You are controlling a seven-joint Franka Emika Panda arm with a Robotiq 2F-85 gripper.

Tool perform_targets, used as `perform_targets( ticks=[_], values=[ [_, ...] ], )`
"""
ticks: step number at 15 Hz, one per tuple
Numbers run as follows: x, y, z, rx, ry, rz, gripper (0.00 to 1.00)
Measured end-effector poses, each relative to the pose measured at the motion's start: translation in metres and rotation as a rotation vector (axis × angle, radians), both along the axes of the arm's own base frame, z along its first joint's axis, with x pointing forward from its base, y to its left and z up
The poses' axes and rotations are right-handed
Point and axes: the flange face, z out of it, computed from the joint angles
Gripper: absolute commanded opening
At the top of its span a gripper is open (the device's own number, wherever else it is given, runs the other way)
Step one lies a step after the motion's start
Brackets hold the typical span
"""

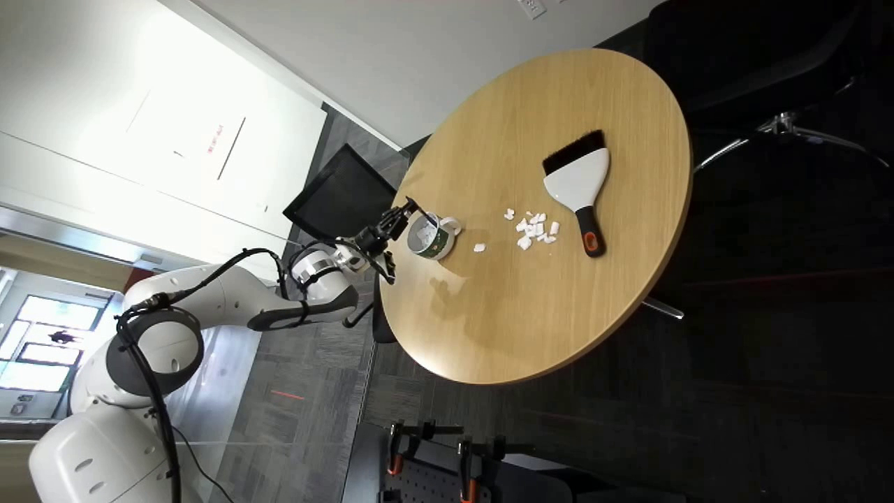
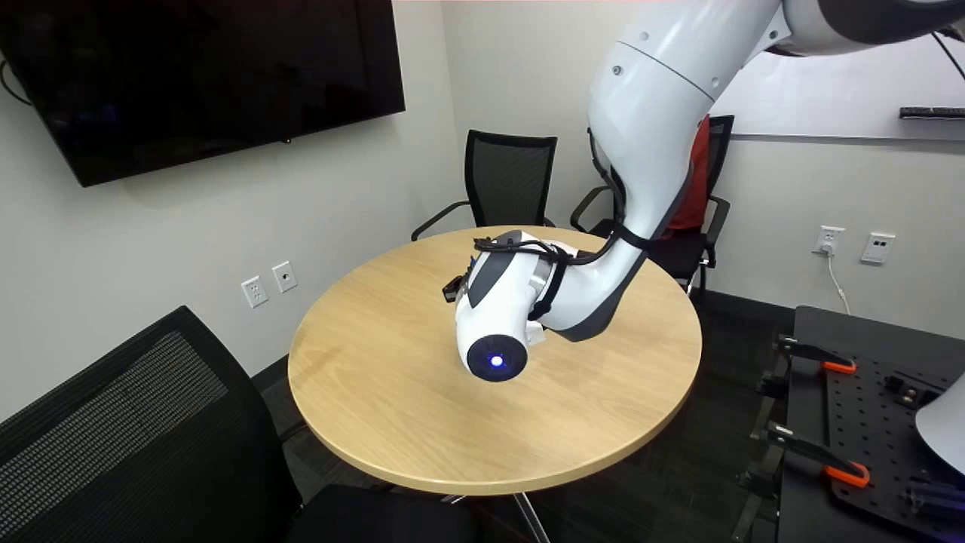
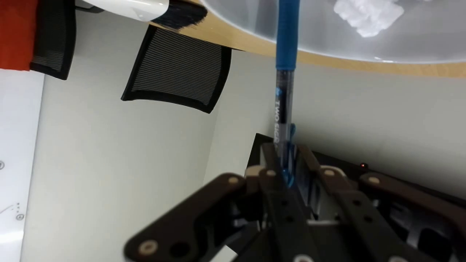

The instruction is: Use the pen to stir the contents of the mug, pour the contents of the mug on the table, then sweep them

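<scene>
My gripper is shut on a pen with a clear barrel and blue grip. The wrist view shows the gripper pinching the rear of the pen; its front end runs out of frame. The mug, white with a green band, stands upright on the round wooden table. The pen reaches into the mug's mouth. White chunks, the contents, lie inside the mug. More white chunks lie scattered on the table. The arm hides the mug in an exterior view showing the table.
A white brush with black bristles and a black-orange handle lies beyond the scattered chunks; it also shows in the wrist view. Black chairs stand around the table. A black bench with orange clamps stands beside it.
</scene>
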Motion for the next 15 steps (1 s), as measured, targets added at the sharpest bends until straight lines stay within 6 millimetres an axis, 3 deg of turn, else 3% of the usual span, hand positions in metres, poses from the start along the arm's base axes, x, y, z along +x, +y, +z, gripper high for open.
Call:
perform_targets(
  ticks=[15],
  values=[
    [0.023,0.038,-0.015,-0.029,0.015,0.058,0.04]
  ],
)
